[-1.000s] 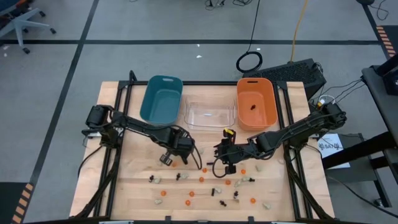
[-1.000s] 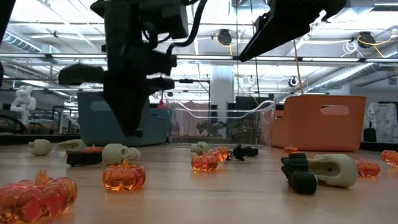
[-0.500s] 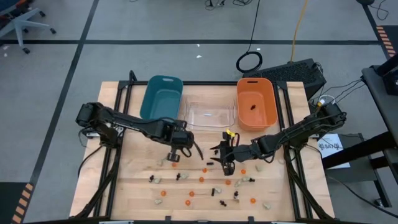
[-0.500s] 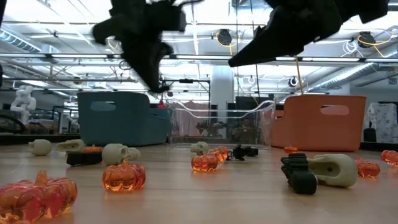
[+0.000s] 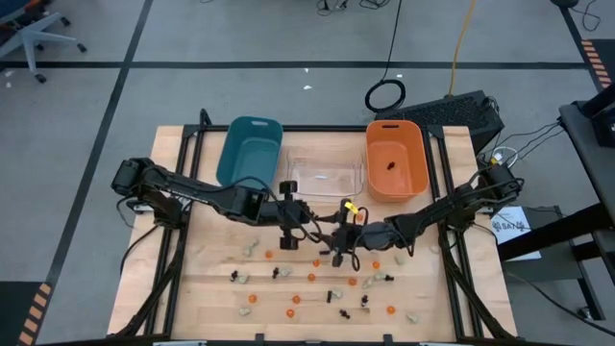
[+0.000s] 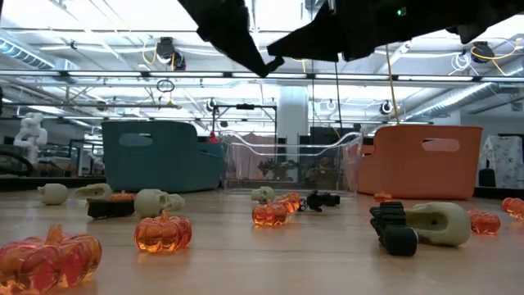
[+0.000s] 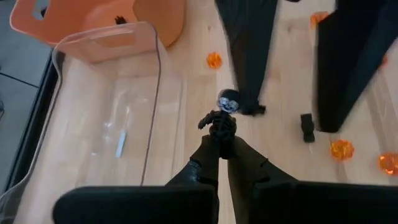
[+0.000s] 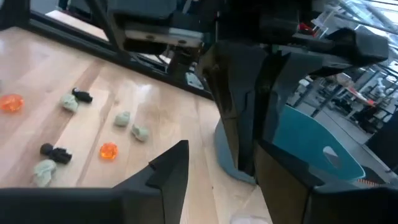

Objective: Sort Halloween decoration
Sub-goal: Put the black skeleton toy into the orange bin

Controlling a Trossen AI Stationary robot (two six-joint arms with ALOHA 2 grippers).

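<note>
My left gripper (image 7: 222, 142) is shut on a small black spidery trinket with a pale head (image 7: 221, 118). It hangs above the table (image 5: 216, 288) beside the clear bin (image 7: 112, 118); the high view has the left gripper (image 5: 289, 238) mid-table. My right gripper (image 5: 336, 242) faces it from the right, open, and its two dark fingers (image 7: 249, 62) stand apart with nothing between them. Orange pumpkins (image 6: 163, 232), pale skulls (image 6: 442, 223) and black trinkets (image 6: 393, 229) lie loose on the table's near half. My left gripper pinches the black trinket's rear end (image 7: 219, 132) between its two fingertips. The fingers slant down from the table's left. The trinket sticks out past the fingertips with its pale head (image 7: 227, 102) foremost, lifted clear of the table.
Three bins stand in a row at the far edge: teal (image 5: 248, 152), clear (image 5: 325, 178) and orange (image 5: 395, 159), the orange one with a black trinket inside (image 5: 392, 163). The two grippers are close together at mid-table. A black frame runs along the table's sides.
My left gripper has risen from the table and gone toward the table's right, tipping from pointing down to a slant and rolling; it has stayed shut. My right gripper has tipped up from a slant to nearly level and shifted a little toward the left arm.
</note>
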